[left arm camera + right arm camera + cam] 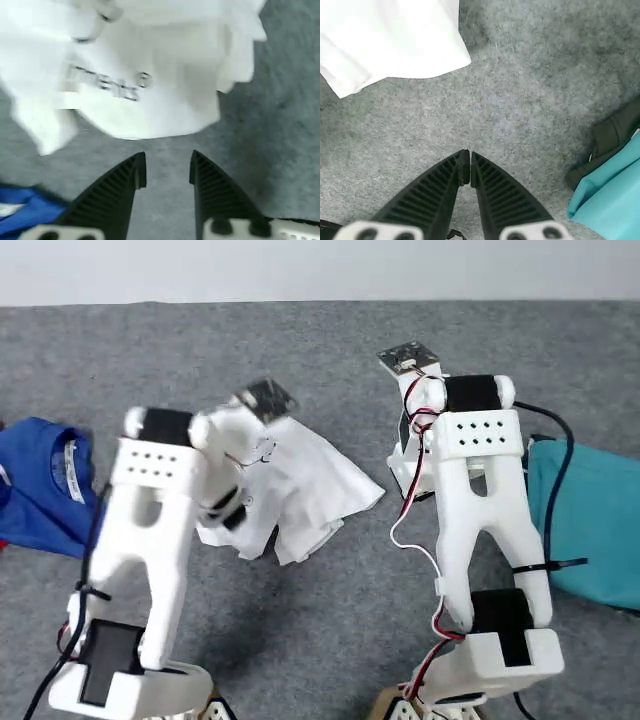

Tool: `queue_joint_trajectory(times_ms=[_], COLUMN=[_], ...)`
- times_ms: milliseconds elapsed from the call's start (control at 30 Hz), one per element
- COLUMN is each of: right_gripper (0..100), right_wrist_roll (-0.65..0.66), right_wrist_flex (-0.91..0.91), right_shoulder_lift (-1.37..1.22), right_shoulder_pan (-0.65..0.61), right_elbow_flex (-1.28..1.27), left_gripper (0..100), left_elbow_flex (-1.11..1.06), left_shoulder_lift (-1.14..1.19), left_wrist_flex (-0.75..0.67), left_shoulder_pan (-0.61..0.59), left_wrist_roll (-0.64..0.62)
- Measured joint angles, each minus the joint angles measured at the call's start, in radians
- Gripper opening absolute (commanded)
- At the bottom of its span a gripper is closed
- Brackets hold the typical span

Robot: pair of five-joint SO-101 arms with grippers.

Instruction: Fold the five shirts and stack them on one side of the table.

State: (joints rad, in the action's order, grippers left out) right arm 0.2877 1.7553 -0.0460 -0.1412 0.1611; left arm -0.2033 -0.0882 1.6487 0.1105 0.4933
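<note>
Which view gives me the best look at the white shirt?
High view: the white shirt lies crumpled with most of its outline visible, the left arm covering one edge. The left wrist view crops it close; the right wrist view catches one corner.

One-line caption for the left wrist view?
Open left end effector over grey table, white shirt ahead, blue shirt nearby.

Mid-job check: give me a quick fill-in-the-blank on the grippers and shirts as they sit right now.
The left gripper, over the grey table beside the white shirt, is ___.
The right gripper is ___ and holds nothing.
The teal shirt lies on the ___ arm's side.
Missing words: open; shut; right.
</note>
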Motion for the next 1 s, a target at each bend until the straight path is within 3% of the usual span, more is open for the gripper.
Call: queue_joint_trajectory(times_ms=[167, 400, 533, 600, 767, 1000], right_gripper=[1.6, 1.6, 1.5, 1.3, 1.1, 1.1], right_wrist_roll=[0.0, 0.0, 0.0, 0.0, 0.0, 0.0], right_wrist_flex=[0.0, 0.0, 0.0, 0.0, 0.0, 0.0], right_shoulder_lift=[0.0, 0.0, 0.0, 0.0, 0.0, 0.0], right_shoulder_pan=[0.003, 0.003, 0.003, 0.003, 0.003, -0.002], right_elbow_flex=[0.0, 0.0, 0.0, 0.0, 0.0, 0.0], left_gripper=[15, 14, 1, 1, 0, 0], left_elbow_flex=[-0.187, -0.356, -0.381, -0.373, -0.204, 0.233], left_shoulder_lift=[0.0, 0.0, 0.0, 0.0, -0.044, -0.219], left_wrist_flex=[-0.129, -0.344, -0.439, -0.47, -0.402, -0.281], left_shoulder_pan=[0.095, 0.109, 0.068, 0.021, -0.101, -0.215], left_wrist_roll=[0.002, -0.028, -0.034, -0.034, -0.031, -0.029])
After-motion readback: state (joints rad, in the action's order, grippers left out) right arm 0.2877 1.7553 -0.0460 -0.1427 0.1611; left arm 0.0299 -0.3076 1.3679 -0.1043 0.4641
